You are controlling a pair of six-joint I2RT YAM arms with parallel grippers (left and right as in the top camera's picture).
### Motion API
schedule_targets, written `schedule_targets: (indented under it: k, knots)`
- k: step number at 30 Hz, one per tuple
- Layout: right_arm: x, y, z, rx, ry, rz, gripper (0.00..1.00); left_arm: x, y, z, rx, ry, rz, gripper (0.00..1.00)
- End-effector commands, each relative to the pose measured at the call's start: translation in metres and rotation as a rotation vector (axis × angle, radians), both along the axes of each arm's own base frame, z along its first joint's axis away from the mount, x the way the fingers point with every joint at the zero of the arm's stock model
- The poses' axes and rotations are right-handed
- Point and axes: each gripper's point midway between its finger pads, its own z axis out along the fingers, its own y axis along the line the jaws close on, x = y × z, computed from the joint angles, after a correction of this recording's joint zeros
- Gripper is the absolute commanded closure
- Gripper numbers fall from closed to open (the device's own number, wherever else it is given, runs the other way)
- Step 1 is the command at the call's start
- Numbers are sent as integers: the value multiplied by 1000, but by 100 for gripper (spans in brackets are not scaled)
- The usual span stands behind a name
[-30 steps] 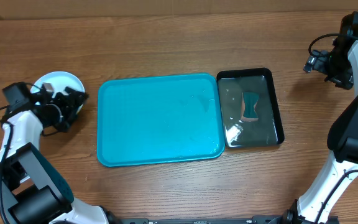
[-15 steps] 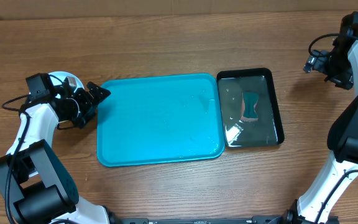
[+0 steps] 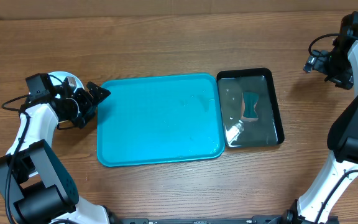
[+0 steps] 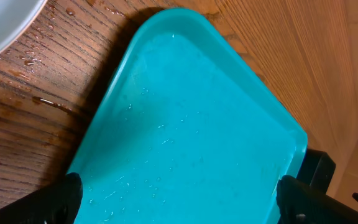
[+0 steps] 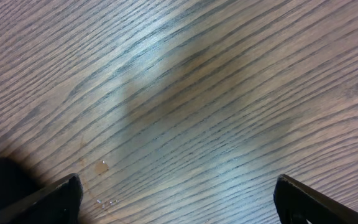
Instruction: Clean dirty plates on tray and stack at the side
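A large turquoise-blue rectangular plastic tray [image 3: 160, 124] with rounded corners lay in the middle of the brown wooden surface [image 3: 166, 37], holding nothing but a thin film of water droplets. Touching its right edge was a smaller glossy black rectangular tray [image 3: 261, 90] of water, in which a teal and brown hourglass-shaped sponge [image 3: 249, 107] lay. To the left of the turquoise tray, just beside its far-left corner, a round white plastic plate [image 3: 67, 79] sat on the surface, mostly hidden under the left arm; whether other plates lay beneath it could not be told. The wood between the plate and the tray was wet. The left end effector [image 3: 98, 101] hovered over the tray's left rim with its fingers spread wide and nothing between them. The right end effector [image 5: 179, 194] was at the far right, well apart from both trays, fully spread over bare wood and gripping nothing.
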Motion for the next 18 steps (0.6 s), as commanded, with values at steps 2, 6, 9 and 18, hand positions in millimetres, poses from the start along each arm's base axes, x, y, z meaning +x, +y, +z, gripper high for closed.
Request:
schedule_targets:
  k: [2, 6, 9, 18]
  knots:
    - [4, -2, 16, -19, -41, -4, 0, 5, -1, 12, -1, -36, -10, 0]
    - [4, -3, 12, -20, -34, -3, 0, 5, -1, 12, -1, -36, -10, 0]
    - [6, 3, 21, -25, -52, 8, 0, 5, -1, 12, -1, -36, -10, 0]
    - [15, 57, 93, -58, -211, 125, 0, 5, -1, 12, -1, -36, -10, 0]
